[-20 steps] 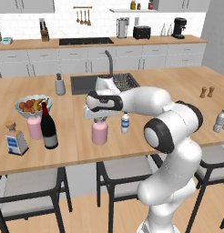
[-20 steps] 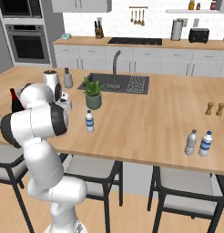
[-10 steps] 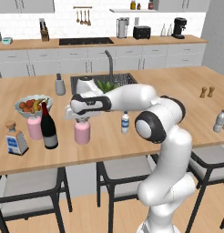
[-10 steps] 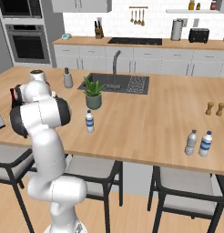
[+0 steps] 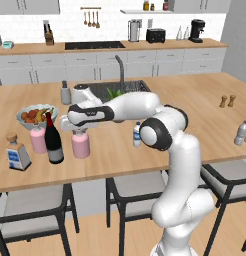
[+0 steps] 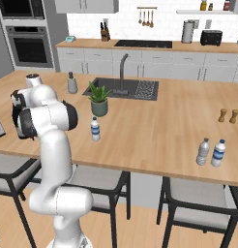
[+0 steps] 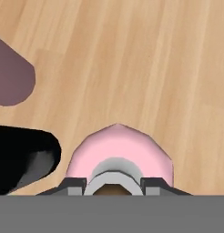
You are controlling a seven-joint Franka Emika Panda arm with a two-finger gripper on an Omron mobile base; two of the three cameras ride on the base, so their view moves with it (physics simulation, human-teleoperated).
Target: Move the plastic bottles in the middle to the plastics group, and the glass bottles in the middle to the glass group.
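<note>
My gripper (image 5: 80,129) is shut on the grey cap of a squat pink bottle (image 5: 80,145), which stands upright at or just above the counter. In the hand view the gripper (image 7: 114,185) has the cap between its fingertips (image 7: 72,184), above the pink bottle (image 7: 118,151). Just left of it stands the near-black wine bottle (image 5: 53,140) (image 7: 22,159). Further left are a second pink bottle (image 5: 37,140) (image 7: 11,77) and a square cork-stoppered bottle (image 5: 16,154). A small clear water bottle (image 5: 137,135) (image 6: 95,129) stands mid-counter. Two clear water bottles (image 6: 210,152) stand at the far right.
A fruit bowl (image 5: 35,115) sits behind the glass bottles. A potted plant (image 6: 98,99) and the sink (image 6: 140,88) lie behind the mid-counter bottle. Brown shakers (image 6: 228,116) stand at the right. Stools (image 5: 30,202) line the counter's near edge.
The arm has swung left along the counter with the pink bottle, from near the middle to right beside the wine bottle. The other bottles stayed put.
</note>
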